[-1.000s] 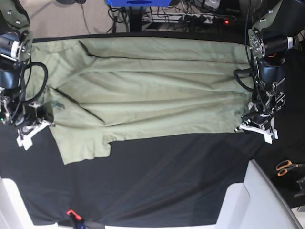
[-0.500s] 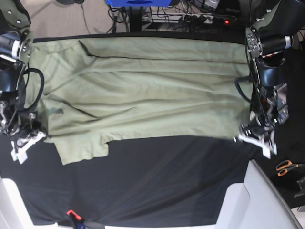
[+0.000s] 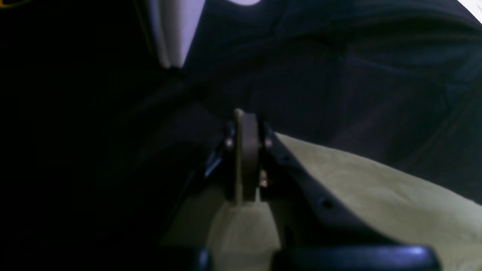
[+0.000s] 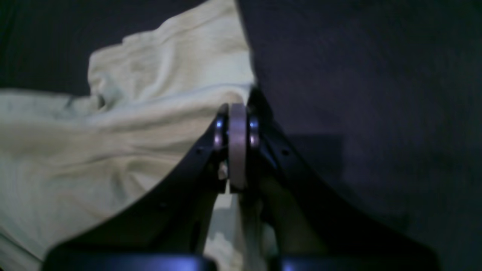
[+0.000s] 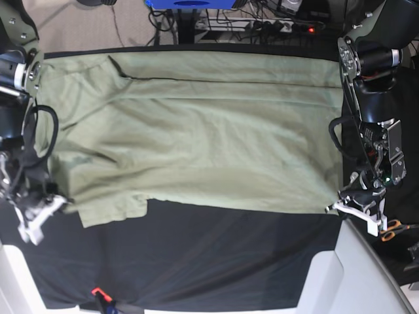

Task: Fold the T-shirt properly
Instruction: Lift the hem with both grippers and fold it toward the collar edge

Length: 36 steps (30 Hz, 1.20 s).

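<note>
Lying wide and wrinkly, soft green T-shirt [image 5: 196,131] on smooth black tablecloth [image 5: 216,255], left gripper [image 5: 335,207] and right gripper [image 5: 64,199] both pinched tight on its lower corners.

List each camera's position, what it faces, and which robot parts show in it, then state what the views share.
Base: overhead, looking down on the T-shirt spread over the black tablecloth; both arms show, the left claw on this view's right, the right claw on its left.
Left wrist: on the left arm, looking along the shut left claw pinching the shirt's edge.
Right wrist: on the right arm, looking along the shut right claw gripping shirt cloth.
Shared: all three show the T-shirt and tablecloth.
</note>
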{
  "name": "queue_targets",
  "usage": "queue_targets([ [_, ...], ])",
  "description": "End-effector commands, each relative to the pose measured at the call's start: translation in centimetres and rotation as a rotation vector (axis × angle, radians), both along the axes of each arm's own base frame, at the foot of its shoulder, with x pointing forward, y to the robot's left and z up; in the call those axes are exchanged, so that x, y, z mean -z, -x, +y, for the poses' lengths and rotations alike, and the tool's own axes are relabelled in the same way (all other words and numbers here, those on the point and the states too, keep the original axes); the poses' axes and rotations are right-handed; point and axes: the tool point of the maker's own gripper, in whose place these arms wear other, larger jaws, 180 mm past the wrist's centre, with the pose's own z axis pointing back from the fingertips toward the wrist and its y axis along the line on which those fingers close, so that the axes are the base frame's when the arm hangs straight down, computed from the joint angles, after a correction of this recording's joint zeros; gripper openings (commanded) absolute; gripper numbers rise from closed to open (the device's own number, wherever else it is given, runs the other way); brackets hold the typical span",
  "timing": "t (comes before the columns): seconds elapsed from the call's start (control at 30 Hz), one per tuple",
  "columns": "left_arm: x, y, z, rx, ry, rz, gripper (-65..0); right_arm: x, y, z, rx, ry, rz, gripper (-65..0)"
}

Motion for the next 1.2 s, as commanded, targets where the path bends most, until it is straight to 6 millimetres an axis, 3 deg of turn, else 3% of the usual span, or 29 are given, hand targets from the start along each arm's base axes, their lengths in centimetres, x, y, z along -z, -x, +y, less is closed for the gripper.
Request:
queue_targets([
  [0.0,-2.5,-1.5,0.9,-0.008,-0.019,-0.069,-65.0,-2.7,-2.3,0.2,-0.021,0.005,-0.094,-65.0],
  [0.13,-2.4,-1.4,0.9,-0.008,-0.019,-0.068,-65.0,-3.1,-3.1,1.3,-0.056,0.018,-0.140,-65.0],
  [0.3,-1.9,-0.9,1.0,-0.009,-0.021,-0.061,-65.0,-3.5,-3.6,1.1,-0.039,0.014,-0.176,-65.0],
  [0.5,-1.0,0.0,1.0,-0.007,-0.023,-0.041,-65.0,-0.3,-1.8,0.6,-0.012,-0.008,-0.076,-65.0],
  [0.63,-1.5,0.6,0.8,0.010,-0.049,-0.054,-65.0,1.7,-0.2,-0.4,0.010,-0.015,-0.007,-65.0],
  [0.97,-0.6,4.2,-0.2,0.069,-0.088,0.012,-65.0,2.1,0.8,-0.3,-0.029,0.002,0.060,-65.0],
  [1.17,-1.1,6.5,-1.3,0.124,-0.129,0.047,-65.0,1.8,2.2,-0.3,-0.074,0.052,0.097,-65.0],
])
